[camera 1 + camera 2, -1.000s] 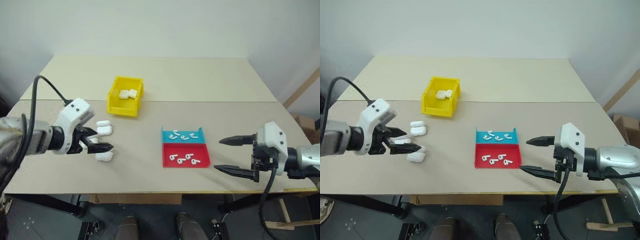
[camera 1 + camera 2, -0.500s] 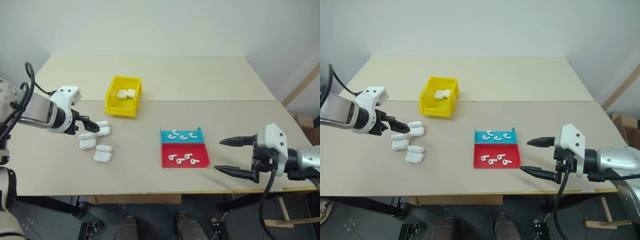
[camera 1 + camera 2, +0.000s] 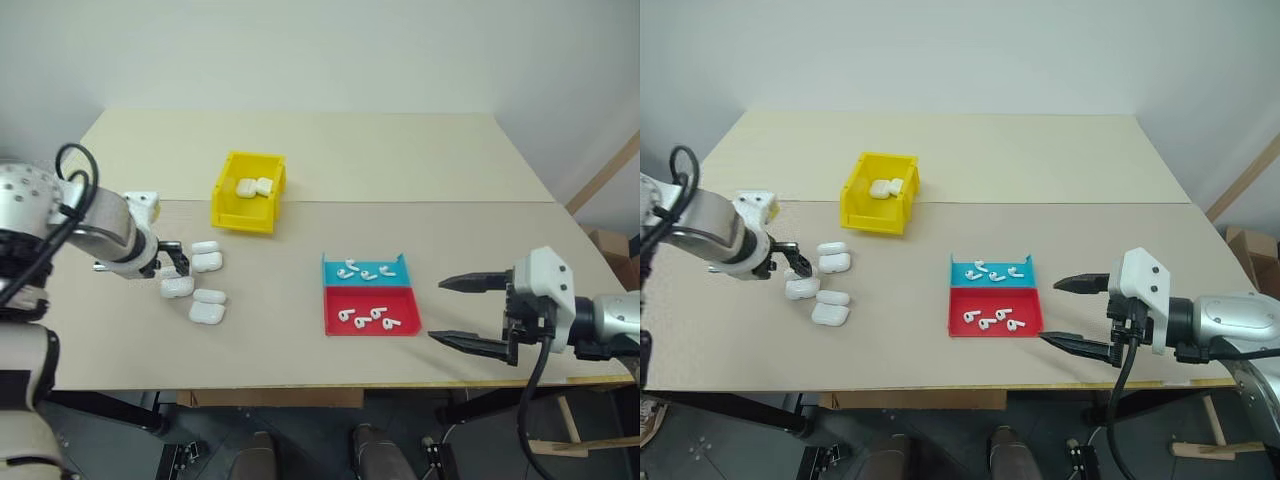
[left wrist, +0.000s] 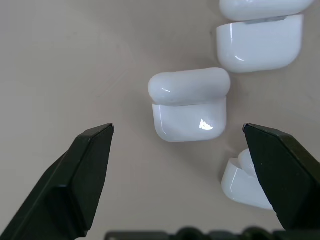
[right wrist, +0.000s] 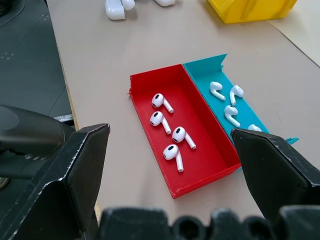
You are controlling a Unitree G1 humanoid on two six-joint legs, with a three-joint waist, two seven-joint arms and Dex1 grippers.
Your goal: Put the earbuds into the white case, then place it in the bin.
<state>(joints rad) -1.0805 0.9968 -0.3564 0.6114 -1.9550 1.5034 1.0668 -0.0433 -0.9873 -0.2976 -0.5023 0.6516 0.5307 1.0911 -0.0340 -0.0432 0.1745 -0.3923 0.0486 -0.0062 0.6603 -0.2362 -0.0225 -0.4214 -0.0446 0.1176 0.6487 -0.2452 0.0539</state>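
Several closed white cases lie in a cluster at the table's left, one of them just below my left gripper. That gripper points steeply down and is open. In the left wrist view the same case sits between and just beyond its black fingertips, untouched. White earbuds lie in a blue tray and a red tray at centre. My right gripper hovers open to the right of the trays, holding nothing. The yellow bin stands behind the cases with two white cases inside.
The table's front edge runs close below the trays and my right gripper. A seam crosses the tabletop under the bin. Bare tabletop lies between the case cluster and the trays.
My left gripper has pulled back to the left and turned from pointing sideways to pointing down over the case cluster, still open. The right gripper has not moved.
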